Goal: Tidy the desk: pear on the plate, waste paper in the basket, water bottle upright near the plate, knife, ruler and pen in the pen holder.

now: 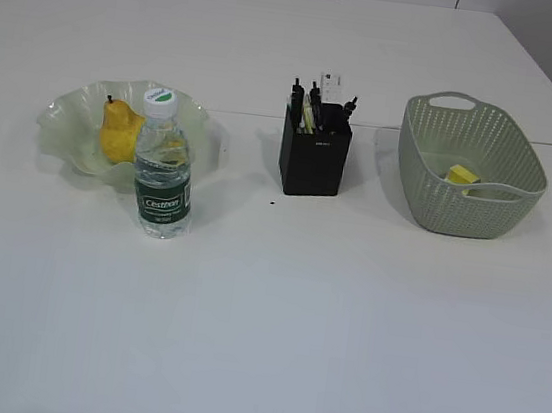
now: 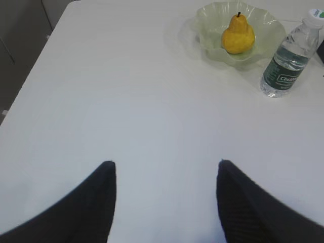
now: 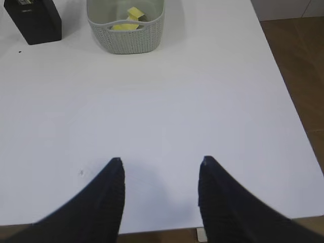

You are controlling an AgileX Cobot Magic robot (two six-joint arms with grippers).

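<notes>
— Where do the task's things sit right now?

— I see one pear (image 1: 119,133) lying in the pale green wavy plate (image 1: 64,125). One water bottle (image 1: 164,169) stands upright just in front of the plate's near rim, partly covering the pear from the exterior camera. One black pen holder (image 1: 315,153) stands mid-surface with several items sticking out of its top.

— Can you tell the knife, ruler and pen apart in there?

— No. From here I only make out dark tips and a light piece bunched together; I can't count them or name which is which. In the right wrist view the holder is cut off at the top left corner.

— And the paper?

— One grey-green woven basket (image 1: 472,170) stands to the right of the holder, well apart from it, with yellow waste paper (image 1: 462,176) lying inside. Its wall hides part of the paper, so I can't say how many pieces there are.

— Your grippers?

— My left gripper (image 2: 167,164) hangs over bare white surface (image 1: 322,323) with fingers spread apart, holding nothing, well short of the plate. My right gripper (image 3: 161,161) is likewise spread and unloaded near the surface's front edge. Nothing stands between either and the things.
</notes>
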